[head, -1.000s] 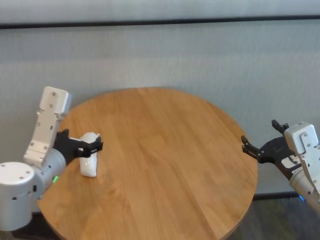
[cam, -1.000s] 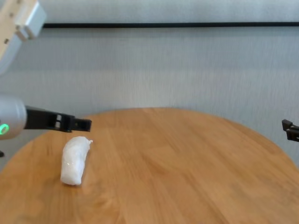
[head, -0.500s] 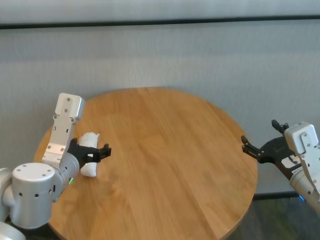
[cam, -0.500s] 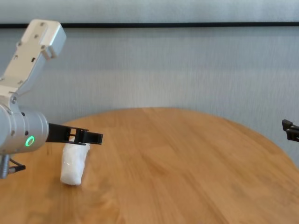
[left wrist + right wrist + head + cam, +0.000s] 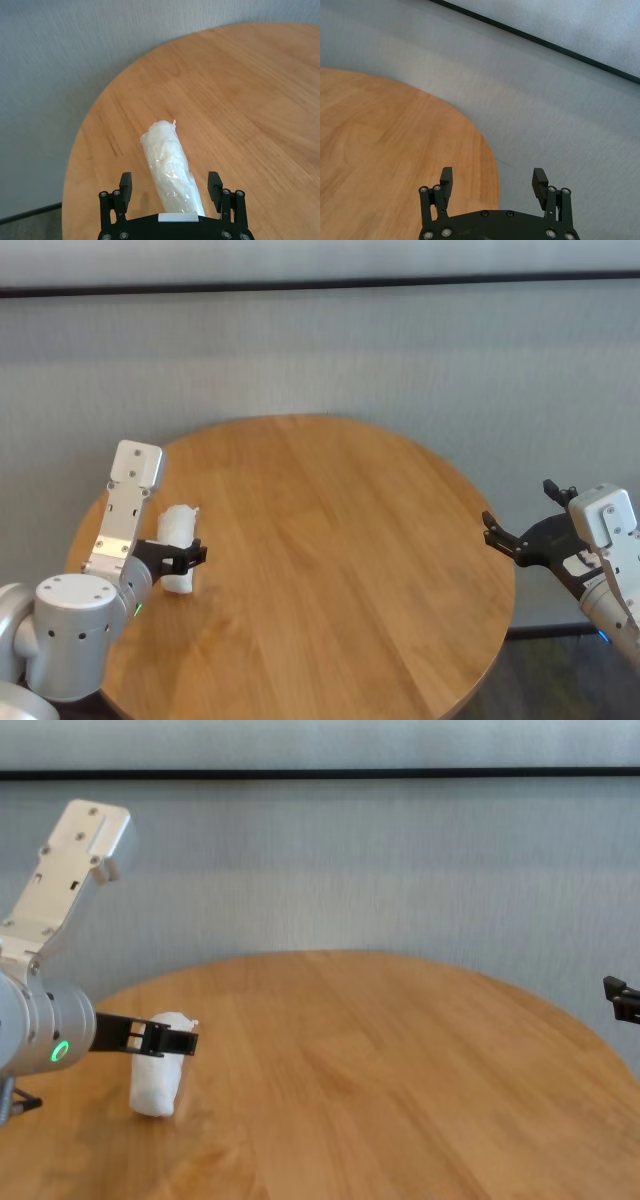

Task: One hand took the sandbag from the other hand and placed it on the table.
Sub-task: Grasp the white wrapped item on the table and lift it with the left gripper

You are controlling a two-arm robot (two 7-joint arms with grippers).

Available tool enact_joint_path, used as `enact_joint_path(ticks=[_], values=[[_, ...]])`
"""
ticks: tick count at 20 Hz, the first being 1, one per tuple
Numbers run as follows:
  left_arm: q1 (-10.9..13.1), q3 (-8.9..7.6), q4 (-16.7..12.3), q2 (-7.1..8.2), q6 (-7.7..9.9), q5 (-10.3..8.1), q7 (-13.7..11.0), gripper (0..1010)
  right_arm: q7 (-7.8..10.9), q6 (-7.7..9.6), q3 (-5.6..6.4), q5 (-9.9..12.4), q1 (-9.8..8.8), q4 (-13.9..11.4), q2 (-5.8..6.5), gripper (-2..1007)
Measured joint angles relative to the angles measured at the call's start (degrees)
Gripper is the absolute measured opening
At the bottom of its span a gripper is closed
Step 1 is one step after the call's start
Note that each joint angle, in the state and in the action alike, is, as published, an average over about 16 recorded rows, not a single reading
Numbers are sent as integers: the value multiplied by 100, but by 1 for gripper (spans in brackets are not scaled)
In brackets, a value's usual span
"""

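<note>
The left gripper (image 5: pixel 185 558) hangs low over the left edge of the bench (image 5: pixel 330 540), fingers (image 5: pixel 125 181) spread wide apart and level, its silver wrist showing a green light. The right gripper (image 5: pixel 520 536) is parked just off the bench's right edge, fingers spread too.

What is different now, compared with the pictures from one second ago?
The left gripper has come down and moved in over the sandbag, so its open fingers now straddle the bag without closing on it. The sandbag stayed lying on the table, and the right gripper stayed open, off the table's right edge.
</note>
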Motion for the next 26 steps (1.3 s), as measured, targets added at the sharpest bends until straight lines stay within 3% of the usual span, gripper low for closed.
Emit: enact_joint_path(ticks=[12,26], values=[[-137,10,503,-142,-89,185,-129,1000,0,0,0,0,0,0,0,1001],[-383,27,1168,-281,-382,436,-298,1000,0,0,0,0,0,0,0,1001]])
